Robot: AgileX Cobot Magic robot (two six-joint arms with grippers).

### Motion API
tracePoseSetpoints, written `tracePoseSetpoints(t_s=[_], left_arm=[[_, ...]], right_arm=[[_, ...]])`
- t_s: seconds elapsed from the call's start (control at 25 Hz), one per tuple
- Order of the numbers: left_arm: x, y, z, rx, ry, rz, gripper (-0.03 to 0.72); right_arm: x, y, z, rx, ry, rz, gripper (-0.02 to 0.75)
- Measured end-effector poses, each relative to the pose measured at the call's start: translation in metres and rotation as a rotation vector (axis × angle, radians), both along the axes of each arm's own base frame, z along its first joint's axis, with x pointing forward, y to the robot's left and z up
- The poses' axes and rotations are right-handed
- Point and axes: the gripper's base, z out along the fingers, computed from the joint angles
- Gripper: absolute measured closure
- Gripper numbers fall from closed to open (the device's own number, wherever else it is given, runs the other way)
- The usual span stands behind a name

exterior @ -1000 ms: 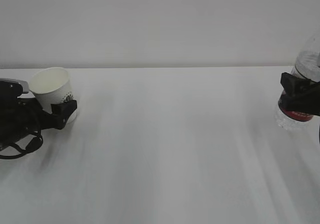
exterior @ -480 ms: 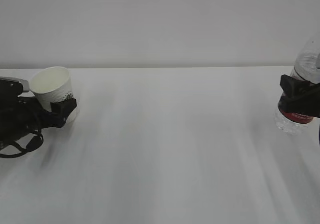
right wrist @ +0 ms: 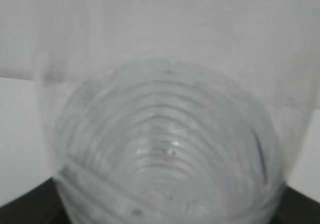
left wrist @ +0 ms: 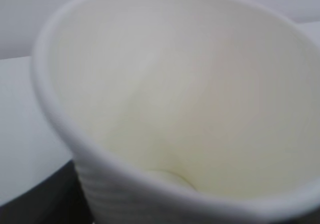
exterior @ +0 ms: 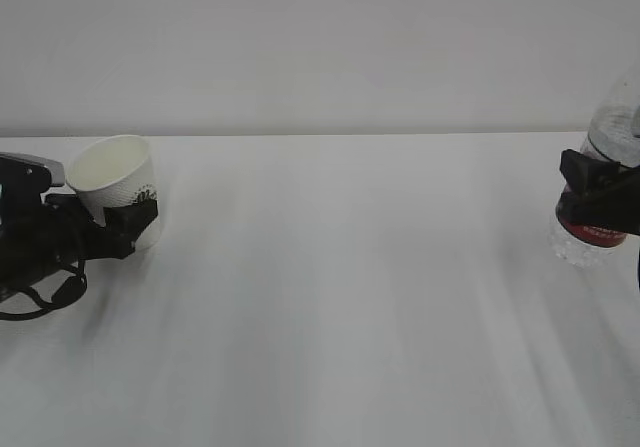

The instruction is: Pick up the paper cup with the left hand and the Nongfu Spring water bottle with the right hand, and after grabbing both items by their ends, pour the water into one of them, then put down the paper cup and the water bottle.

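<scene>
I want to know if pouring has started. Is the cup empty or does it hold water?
Empty, as far as shown: the cup shows a dry cream inside and bare bottom in the left wrist view.

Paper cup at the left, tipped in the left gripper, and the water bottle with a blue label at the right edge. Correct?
Not quite: the water bottle has a red label, seen in the exterior view. The paper cup is tipped at the left gripper.
</scene>
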Motion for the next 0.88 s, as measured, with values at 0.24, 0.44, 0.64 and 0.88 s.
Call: tracePoseSetpoints(t_s=[0.24, 0.44, 0.64, 0.88], left_arm=[[-0.003, -0.007, 0.000, -0.005, 0.008, -0.086, 0.156], [-0.006, -0.010, 0.000, -0.032, 0.027, -0.126, 0.157], [-0.010, -0.011, 0.012, -0.030, 0.007, -0.143, 0.157], [-0.016, -0.014, 0.033, -0.021, -0.040, -0.184, 0.157]], right_arm=[[0.000, 0.000, 0.000, 0.000, 0.002, 0.000, 0.262], [0.000, 0.000, 0.000, 0.000, 0.004, 0.000, 0.262], [0.000, 0.000, 0.000, -0.001, 0.004, 0.001, 0.262], [0.000, 0.000, 0.000, -0.001, 0.004, 0.002, 0.262]])
